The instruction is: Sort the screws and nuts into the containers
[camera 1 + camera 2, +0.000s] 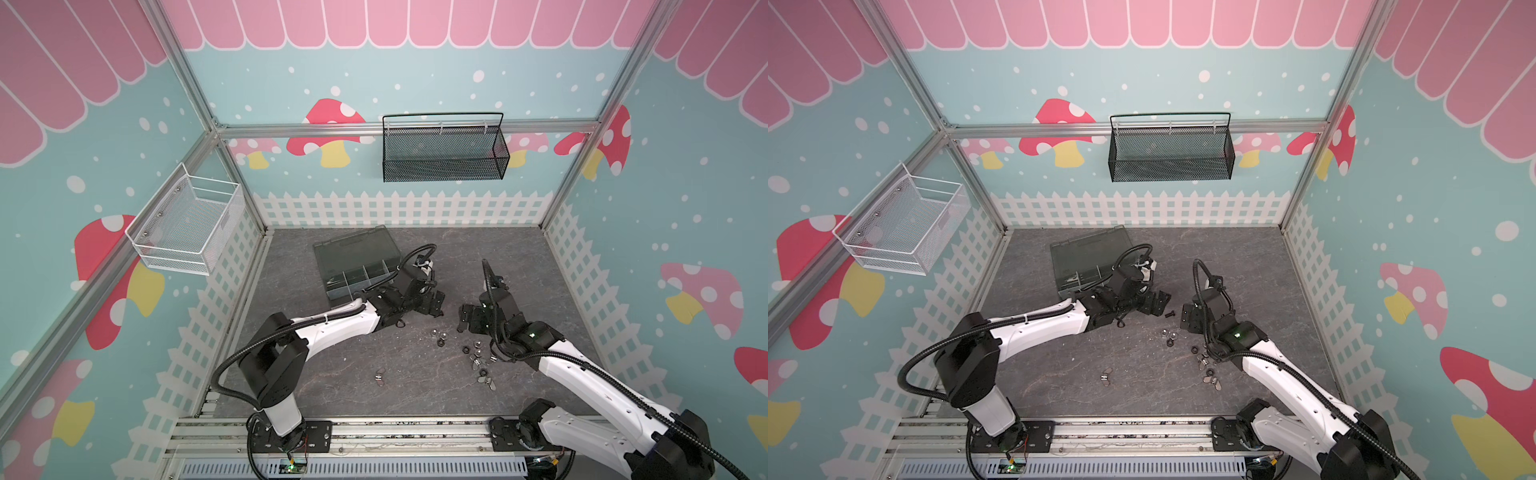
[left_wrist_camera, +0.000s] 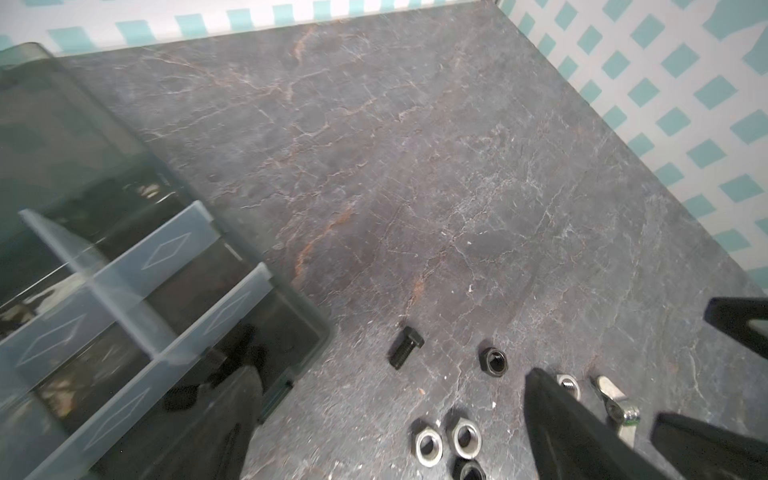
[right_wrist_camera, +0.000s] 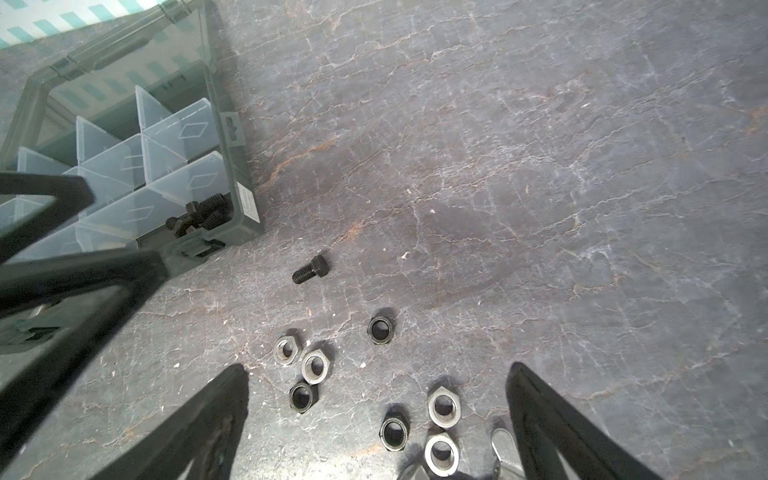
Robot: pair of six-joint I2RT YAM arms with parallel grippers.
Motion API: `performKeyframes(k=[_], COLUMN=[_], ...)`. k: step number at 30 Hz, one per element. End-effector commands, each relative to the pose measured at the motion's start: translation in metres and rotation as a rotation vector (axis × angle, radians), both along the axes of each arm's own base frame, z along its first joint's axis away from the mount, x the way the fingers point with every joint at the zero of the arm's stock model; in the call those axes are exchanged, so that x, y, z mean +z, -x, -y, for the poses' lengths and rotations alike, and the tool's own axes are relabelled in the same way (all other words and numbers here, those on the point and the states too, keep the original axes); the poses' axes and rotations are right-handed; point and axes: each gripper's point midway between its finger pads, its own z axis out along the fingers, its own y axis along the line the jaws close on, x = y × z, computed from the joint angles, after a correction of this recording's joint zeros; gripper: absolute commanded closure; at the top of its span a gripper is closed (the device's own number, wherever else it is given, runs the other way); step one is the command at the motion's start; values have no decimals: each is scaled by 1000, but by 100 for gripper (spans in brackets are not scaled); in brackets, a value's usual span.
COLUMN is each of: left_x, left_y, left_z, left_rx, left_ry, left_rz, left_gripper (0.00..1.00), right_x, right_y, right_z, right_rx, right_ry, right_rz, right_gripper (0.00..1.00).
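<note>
the left gripper (image 1: 1158, 302) is being held low over the table (image 1: 332, 386), near the front right corner of the organizer box (image 1: 353, 253). its jaws are being kept wide apart and nothing is being gripped. the right gripper (image 1: 1187, 318) is being held facing it, near the middle of the table. its jaws are being kept wide apart too, with nothing between them.

a black screw (image 3: 311, 270) is lying flat on the table between the two grippers, close to the box corner but not touching it. more black screws (image 3: 203, 214) are being kept in the corner compartment (image 3: 166, 195) nearest to it. the box is sitting left of the middle, with its lid (image 1: 349, 245) lying open toward the back edge.

the nuts are lying loose on the table, just in front of the grippers. two silver hex nuts (image 3: 316, 365) are touching each other, with a black nut (image 3: 302, 397) right beside them. another black nut (image 3: 381, 330) is lying a little apart. silver wing nuts (image 1: 1213, 381) are lying nearer the front edge, beside the right arm.
</note>
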Motion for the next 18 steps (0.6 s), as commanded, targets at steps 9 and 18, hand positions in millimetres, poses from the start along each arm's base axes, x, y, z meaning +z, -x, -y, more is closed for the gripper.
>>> performKeyframes(k=[9,18], left_x=[-58,-106], left_y=[-8,8], left_z=[43,31], left_rx=[-212,-315], left_ry=[-211,-404], left_rz=[-61,-105], left_gripper=[22,32], right_x=[6,2], right_y=[7,7], right_z=[23,21], right_rx=[-94,-103], right_ry=[9,-7], right_rz=[21,8], right_gripper=[2,2])
